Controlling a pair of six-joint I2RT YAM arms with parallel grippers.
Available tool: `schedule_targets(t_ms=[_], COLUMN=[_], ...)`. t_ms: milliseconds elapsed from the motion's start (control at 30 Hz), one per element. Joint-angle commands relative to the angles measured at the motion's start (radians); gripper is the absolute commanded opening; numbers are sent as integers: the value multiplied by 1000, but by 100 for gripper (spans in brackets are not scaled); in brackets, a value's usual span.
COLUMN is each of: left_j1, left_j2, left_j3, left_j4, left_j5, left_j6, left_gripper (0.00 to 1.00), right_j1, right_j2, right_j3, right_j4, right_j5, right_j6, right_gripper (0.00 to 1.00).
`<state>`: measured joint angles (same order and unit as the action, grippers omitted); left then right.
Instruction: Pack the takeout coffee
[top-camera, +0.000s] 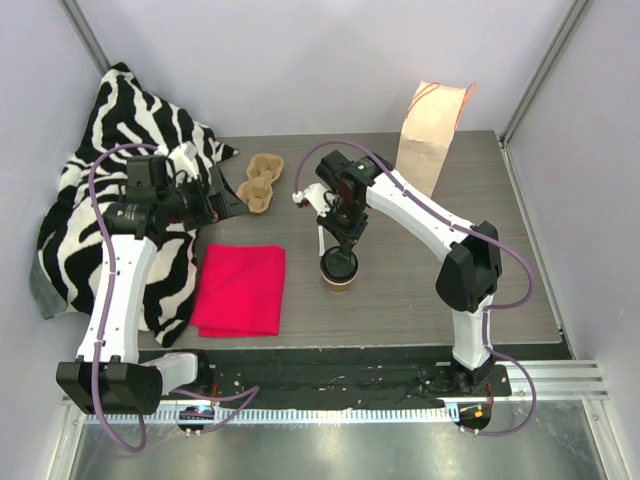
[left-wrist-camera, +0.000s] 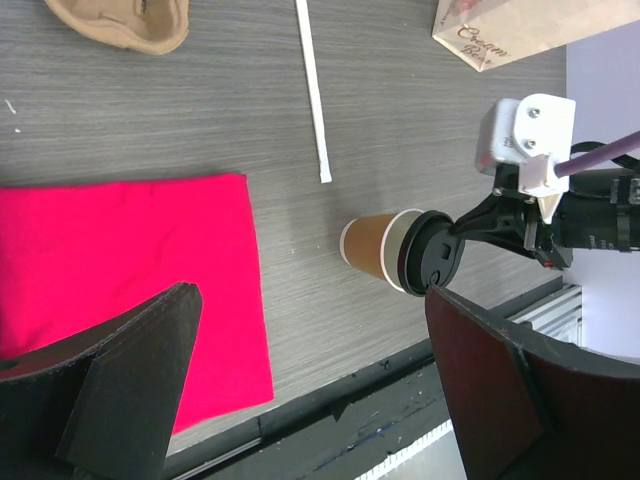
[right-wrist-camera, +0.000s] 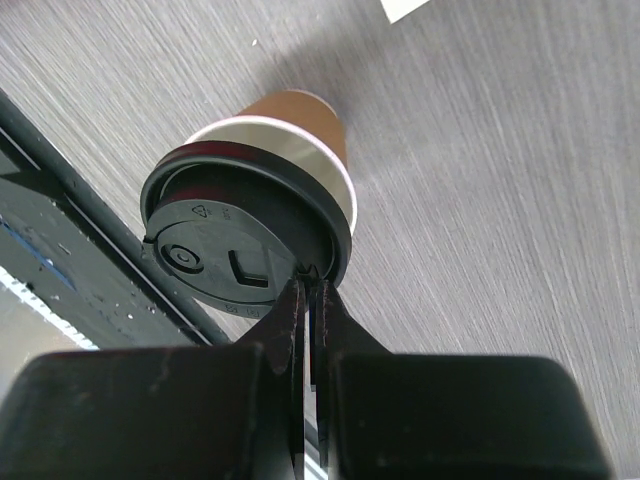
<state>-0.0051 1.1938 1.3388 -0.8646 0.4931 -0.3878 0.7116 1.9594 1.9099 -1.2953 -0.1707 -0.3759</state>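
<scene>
Black lid (right-wrist-camera: 232, 240) hides cup (right-wrist-camera: 300, 112) mouth | right tool (right-wrist-camera: 308, 286) pressed together | left tool (left-wrist-camera: 310, 296) spread

left gripper (left-wrist-camera: 310, 300): fingers spread wide
paper cup (left-wrist-camera: 378, 247): just ahead
black lid (left-wrist-camera: 432, 262): at the cup's mouth, just beside one fingertip
right gripper (left-wrist-camera: 460, 228): tips pinched at the lid's rim
red cloth (left-wrist-camera: 120, 270): ahead, reaching under the other finger

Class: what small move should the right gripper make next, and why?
Probably slide the lid sideways until it sits square over the cup. The right gripper is shut on the lid's edge, and the lid looks off-centre, leaving a crescent of the cup's pale rim uncovered on one side.
</scene>
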Motion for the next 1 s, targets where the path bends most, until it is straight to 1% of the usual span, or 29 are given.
schedule_targets(t_ms=[0,367,833,967], left_j1=[1,1,1,1], left_j2=[-13,-7,4,3], left_j3=[-12,-24,-29,-30], left_j4=[15,19,26,24], left_j5=[24,30,41,41], left_j6=[-3,-5,-8,-10], left_gripper=[100,100,100,100], right_j1=[-3,-6,-6,-6], right_j2=[10,64,93,99], right_j3=[63,90,98,132], right_j4=[-36,-45,-70,-93], right_j5=[-15,-4,8,-3], right_j6=[-21,-27,-38,-41], right_gripper=[1,1,1,1])
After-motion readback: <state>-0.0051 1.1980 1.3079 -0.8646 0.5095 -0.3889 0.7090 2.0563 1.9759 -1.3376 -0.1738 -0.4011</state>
